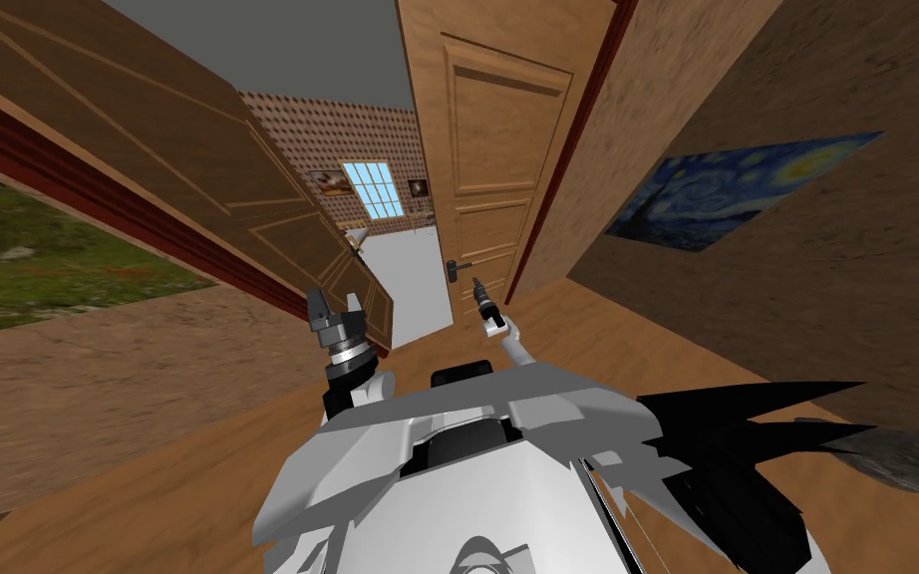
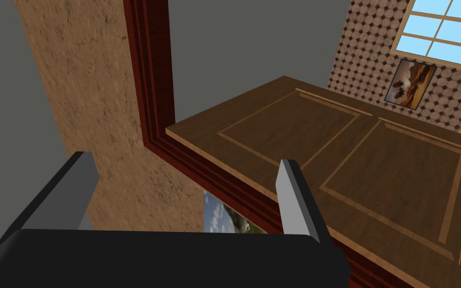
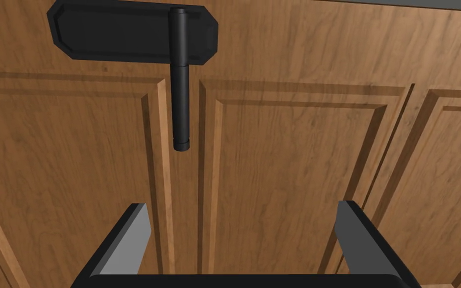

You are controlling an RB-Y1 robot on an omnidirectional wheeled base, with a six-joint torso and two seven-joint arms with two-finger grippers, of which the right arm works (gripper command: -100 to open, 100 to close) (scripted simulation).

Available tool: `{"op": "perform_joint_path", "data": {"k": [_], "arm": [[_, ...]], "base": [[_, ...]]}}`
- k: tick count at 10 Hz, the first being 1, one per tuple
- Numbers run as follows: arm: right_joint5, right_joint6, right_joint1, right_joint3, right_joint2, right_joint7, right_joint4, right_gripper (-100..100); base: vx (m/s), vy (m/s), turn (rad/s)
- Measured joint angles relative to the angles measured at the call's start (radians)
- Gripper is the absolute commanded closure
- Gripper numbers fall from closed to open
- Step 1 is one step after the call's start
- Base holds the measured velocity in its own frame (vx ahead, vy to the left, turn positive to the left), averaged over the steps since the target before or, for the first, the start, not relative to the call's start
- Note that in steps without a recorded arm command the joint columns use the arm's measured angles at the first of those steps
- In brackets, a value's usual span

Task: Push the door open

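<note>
Door [image 3: 284,165] with one black handle [image 3: 180,100]

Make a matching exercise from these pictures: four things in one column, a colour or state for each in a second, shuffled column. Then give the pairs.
Column one
1. door handle
2. right gripper
3. painting on the right-hand wall
4. door frame in the left wrist view

Column two
A. dark red
B. black
C. open, facing the light wood door
D. blue with some yellow

Pairs: 1-B, 2-C, 3-D, 4-A
</note>
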Motion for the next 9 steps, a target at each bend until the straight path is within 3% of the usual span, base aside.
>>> {"op": "perform_joint_path", "data": {"k": [9], "arm": [[-0.008,0.016,-0.096,0.012,0.052,-0.03,0.177,-100]], "base": [[0.104,-0.07,0.042]]}}
